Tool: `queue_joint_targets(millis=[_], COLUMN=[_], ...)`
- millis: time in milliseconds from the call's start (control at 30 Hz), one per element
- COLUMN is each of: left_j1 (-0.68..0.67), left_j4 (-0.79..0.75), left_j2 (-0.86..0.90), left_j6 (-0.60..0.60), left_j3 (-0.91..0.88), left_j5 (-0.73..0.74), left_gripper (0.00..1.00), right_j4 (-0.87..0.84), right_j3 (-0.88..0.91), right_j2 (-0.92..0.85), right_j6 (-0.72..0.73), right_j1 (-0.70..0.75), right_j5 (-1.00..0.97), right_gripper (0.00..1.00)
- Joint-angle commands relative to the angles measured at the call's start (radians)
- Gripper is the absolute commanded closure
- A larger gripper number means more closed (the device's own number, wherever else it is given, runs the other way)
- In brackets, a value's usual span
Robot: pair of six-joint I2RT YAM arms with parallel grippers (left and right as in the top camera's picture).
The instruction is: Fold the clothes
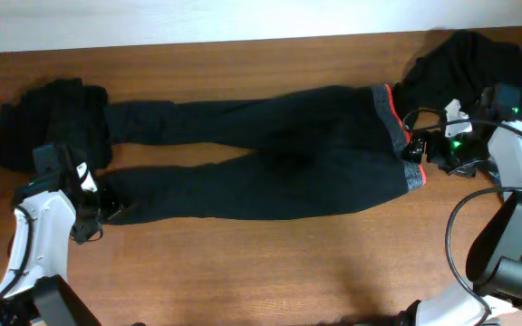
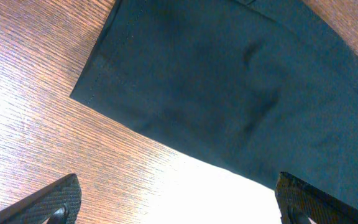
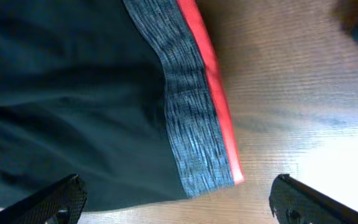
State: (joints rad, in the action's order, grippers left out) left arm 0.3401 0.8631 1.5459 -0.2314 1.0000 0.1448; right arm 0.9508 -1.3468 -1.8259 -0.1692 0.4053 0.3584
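Wooden table [image 1: 243, 272], black trousers [image 1: 270, 163] spread flat — dark clothes [image 1: 53, 118] heaped either end

One pair of long black trousers [image 1: 270, 154] lies across the single wooden table [image 1: 270, 272]. There are two heaps of dark clothes, the 9 o'clock heap [image 1: 48, 122] and the 2 o'clock heap [image 1: 465, 63]; the number of garments in each cannot be told. Two robot arms are in view, the left arm [image 1: 43, 217] at 8 o'clock and the right arm [image 1: 519, 158] at 3 o'clock.

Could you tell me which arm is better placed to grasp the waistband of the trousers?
Right, likely: the right gripper, open, is beside the grey waistband, whereas the left gripper, also open, sits by a leg hem at the far end of the trousers.
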Motion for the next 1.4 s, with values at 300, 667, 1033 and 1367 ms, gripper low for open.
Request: queue_joint_targets(millis=[300,667,1033,1367], left_j1=[0.013,0.105,0.110,0.110], left_j4=[-0.164,-0.268,-0.421,-0.407], left_j2=[-0.007,0.021,0.177,0.212], left_j6=[0.091,0.090,0.068,0.069], left_j3=[-0.005,-0.131,-0.164,-0.164], left_j5=[0.034,0.024,0.035,0.260], left_gripper=[0.01,0.01,0.00,0.36], right_j4=[-0.175,-0.197,-0.200,-0.200], right_j3=[0.159,0.166,0.166,0.166], right_j2=[0.018,0.017,0.017,0.017], right_j6=[-0.082,-0.082,-0.081,-0.081], right_j1=[-0.006,-0.006,-0.006,-0.006], right_j5=[0.061,0.080,0.084,0.083], right_gripper=[0.00,0.01,0.01,0.01])
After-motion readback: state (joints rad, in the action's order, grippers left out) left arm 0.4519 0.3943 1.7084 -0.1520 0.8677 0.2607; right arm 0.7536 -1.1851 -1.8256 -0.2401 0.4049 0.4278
